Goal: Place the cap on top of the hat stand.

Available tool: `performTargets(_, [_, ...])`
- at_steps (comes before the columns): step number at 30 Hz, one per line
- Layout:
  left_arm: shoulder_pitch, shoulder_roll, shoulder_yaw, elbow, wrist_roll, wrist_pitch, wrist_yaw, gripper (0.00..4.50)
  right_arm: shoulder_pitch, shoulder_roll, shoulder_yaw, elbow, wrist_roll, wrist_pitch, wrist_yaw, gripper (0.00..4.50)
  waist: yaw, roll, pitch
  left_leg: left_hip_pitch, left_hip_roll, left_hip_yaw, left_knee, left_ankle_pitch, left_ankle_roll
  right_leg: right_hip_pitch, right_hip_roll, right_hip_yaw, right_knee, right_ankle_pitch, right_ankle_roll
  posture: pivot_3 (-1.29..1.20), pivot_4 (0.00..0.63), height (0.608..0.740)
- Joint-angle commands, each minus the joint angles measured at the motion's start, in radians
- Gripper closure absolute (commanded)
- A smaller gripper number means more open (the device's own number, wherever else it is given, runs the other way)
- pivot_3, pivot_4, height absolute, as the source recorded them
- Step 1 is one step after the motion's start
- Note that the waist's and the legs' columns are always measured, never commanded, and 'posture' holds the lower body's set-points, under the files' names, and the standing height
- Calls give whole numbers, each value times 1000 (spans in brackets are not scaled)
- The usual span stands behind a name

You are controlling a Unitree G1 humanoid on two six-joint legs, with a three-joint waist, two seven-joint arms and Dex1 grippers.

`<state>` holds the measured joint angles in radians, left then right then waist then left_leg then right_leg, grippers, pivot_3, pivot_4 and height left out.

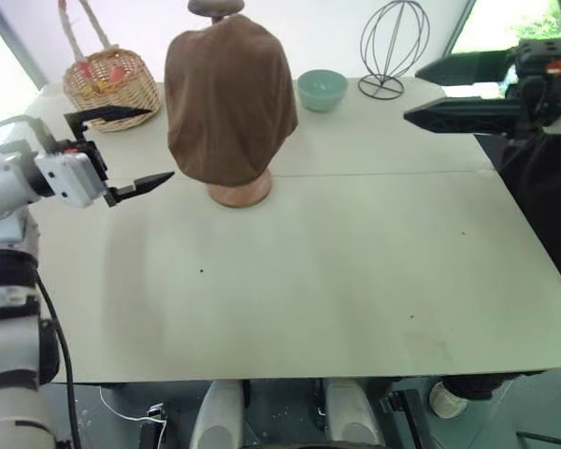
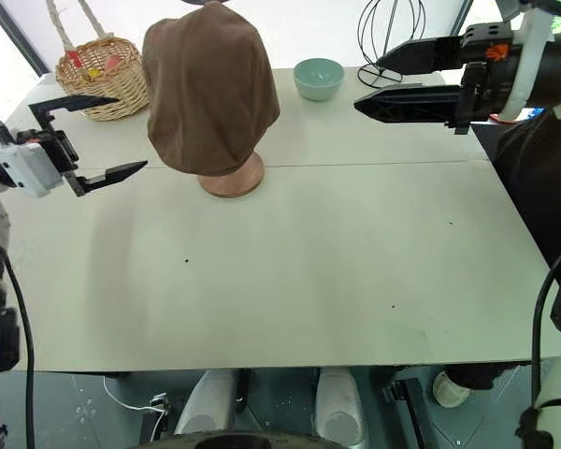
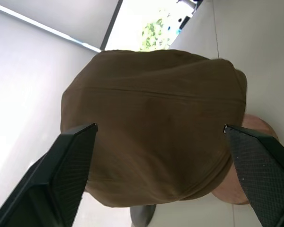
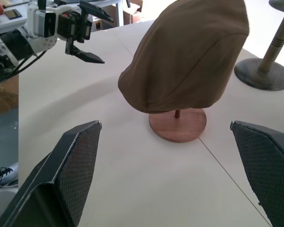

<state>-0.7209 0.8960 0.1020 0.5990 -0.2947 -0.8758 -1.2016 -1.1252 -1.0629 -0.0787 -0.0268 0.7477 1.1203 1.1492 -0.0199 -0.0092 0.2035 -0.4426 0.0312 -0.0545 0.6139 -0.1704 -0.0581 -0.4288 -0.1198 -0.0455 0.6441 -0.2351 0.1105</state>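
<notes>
Cap (image 1: 229, 98): soft, floppy, light; draped over hat stand (image 1: 239, 192); probably seated; lift by crown
Left gripper (image 1: 131, 150): released, beside cap
Right gripper (image 2: 383, 82): open, empty

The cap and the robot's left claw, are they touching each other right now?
Apart. The right eye view shows bare table between the open left gripper and the cap, which hangs on the hat stand.

Both arms raised, left gripper (image 1: 136, 148) and right gripper (image 1: 430, 94) seemingly empty (jaws spread).
</notes>
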Motion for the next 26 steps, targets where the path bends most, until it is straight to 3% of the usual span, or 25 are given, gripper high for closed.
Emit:
performTargets(1, [120,73,63,-230,-28,218,81,77,-1,-5,-8,7,-10,-31,14,0,-1,0,0,0,0,0,0,0,0,0,0,0,0,0,0,0,150,728])
performTargets(4, [262,148,122,-445,-81,507,136,77,7,-7,2,29,-23,-55,37,0,-2,0,0,0,1,0,-1,0,0,-1,0,1,0,0,0,0,150,728])
performTargets(8, [330,242,181,-601,-208,953,187,77,-6,2,25,77,-54,-91,61,0,4,1,0,0,1,0,0,0,0,-1,1,0,0,-2,-4,0,150,728])
performTargets(12, [281,376,256,-609,-510,1534,152,77,-13,16,39,101,-71,-110,74,0,1,1,1,-1,1,1,0,0,0,-1,0,1,-2,-3,-4,0,150,728])
performTargets(15, [134,411,328,-468,-648,1748,157,77,-13,20,40,102,-70,-112,87,0,0,1,2,-1,1,1,-1,0,0,-2,1,1,-1,-3,-3,0,150,728])
performTargets(18, [72,490,330,-347,-666,1855,40,77,-21,23,43,118,-77,-120,96,0,-6,1,2,-1,1,1,-1,0,0,-3,1,1,0,-2,-1,0,150,728])
performTargets(22, [110,567,301,-284,-566,1757,-130,77,-31,31,46,146,-94,-140,101,0,-21,1,2,-1,1,2,-2,0,0,-4,1,2,-1,-3,-3,0,150,728])
performTargets(26, [76,580,269,-241,-518,1740,-168,77,-34,45,40,155,-102,-150,97,0,-22,1,2,-1,1,2,-2,0,0,-4,1,2,0,-3,-2,0,150,728])
